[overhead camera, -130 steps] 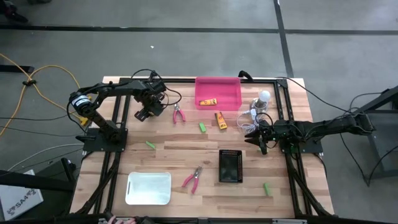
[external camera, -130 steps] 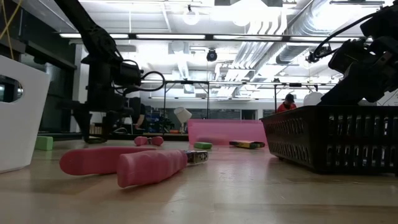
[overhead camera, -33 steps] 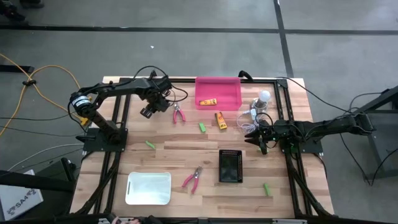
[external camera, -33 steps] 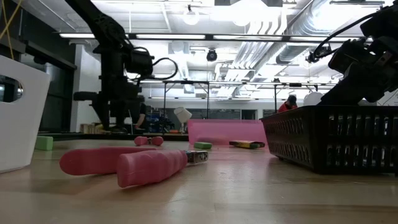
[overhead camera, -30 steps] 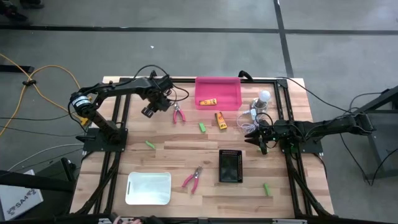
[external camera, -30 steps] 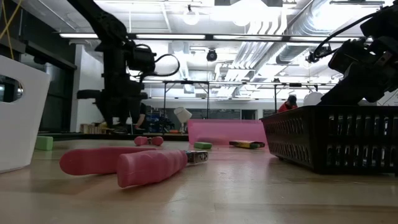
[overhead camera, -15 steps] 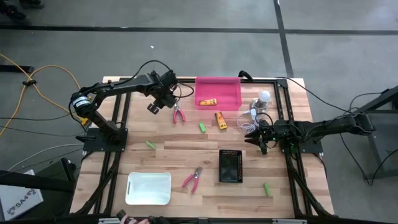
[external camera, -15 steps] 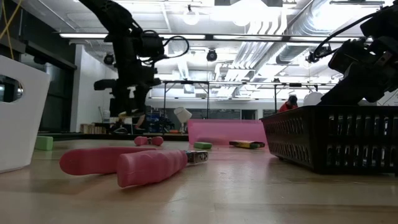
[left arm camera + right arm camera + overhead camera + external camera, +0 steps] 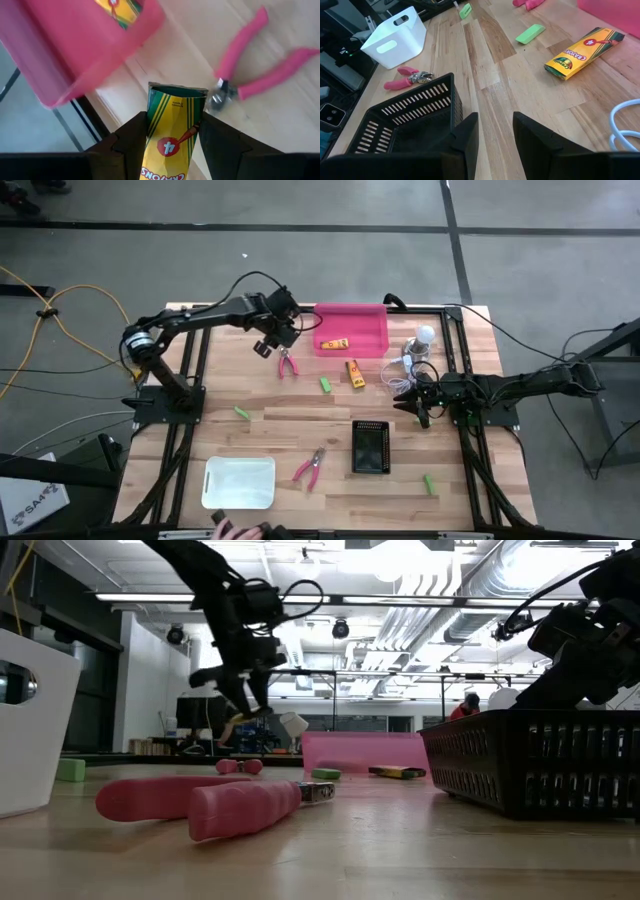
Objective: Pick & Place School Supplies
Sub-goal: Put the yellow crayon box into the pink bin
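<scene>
The left hand point(image 9: 272, 340) hangs above the wooden desk point(image 9: 270, 435), its two dark fingers point(image 9: 131, 135) clamped on a yellow-and-green crayon box point(image 9: 172, 131), and everything turns on where the pink plastic bin point(image 9: 351, 331) sits from here. In the high view the bin lies just beside the hand, toward the desk's middle along the far edge, with one yellow crayon box point(image 9: 336, 344) already inside it. The left wrist view agrees: the bin's near wall point(image 9: 85, 50) sits just ahead of the box's free end, and the box's long axis runs straight out from the fingers past it. By the look of it, a short carry sideways over the rim should be enough.

Below the hand lie pink-handled pliers point(image 9: 287, 363), clear of the grip. The right hand point(image 9: 419, 402) waits low by the black mesh basket point(image 9: 370, 447), fingers apart and empty, well off from the bin; another yellow crayon box point(image 9: 584, 52) lies on the desk ahead of it. The left arm is plainly the nearer one.
</scene>
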`<state>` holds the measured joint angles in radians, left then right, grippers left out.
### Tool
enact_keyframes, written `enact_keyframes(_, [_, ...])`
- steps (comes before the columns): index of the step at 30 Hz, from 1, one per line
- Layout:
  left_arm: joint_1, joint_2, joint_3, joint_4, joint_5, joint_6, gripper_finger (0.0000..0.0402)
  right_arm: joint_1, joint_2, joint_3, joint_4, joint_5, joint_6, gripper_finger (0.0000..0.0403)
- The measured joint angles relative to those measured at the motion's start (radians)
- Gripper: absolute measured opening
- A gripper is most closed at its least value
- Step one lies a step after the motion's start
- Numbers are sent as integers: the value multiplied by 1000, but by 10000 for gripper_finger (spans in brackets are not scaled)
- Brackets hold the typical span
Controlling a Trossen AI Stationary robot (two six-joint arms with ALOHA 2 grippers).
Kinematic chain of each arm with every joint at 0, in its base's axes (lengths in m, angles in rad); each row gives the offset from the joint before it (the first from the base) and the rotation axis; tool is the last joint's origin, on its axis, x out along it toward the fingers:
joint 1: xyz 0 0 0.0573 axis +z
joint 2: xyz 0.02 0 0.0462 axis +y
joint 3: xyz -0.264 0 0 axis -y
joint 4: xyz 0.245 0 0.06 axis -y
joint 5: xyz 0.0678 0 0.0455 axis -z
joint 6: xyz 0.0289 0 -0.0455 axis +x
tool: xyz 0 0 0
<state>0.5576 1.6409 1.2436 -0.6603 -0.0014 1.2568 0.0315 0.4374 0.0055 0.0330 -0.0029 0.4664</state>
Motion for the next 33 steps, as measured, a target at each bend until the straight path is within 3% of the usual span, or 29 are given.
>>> enact_keyframes(18, [-66,351,415,7,27,193,162,0,0,0,0,0,0,110])
enact_keyframes(25, [-82,429,492,31,46,246,162,0,0,0,0,0,0,110])
enact_keyframes(33, [-75,460,498,118,105,272,162,0,0,0,0,0,0,110])
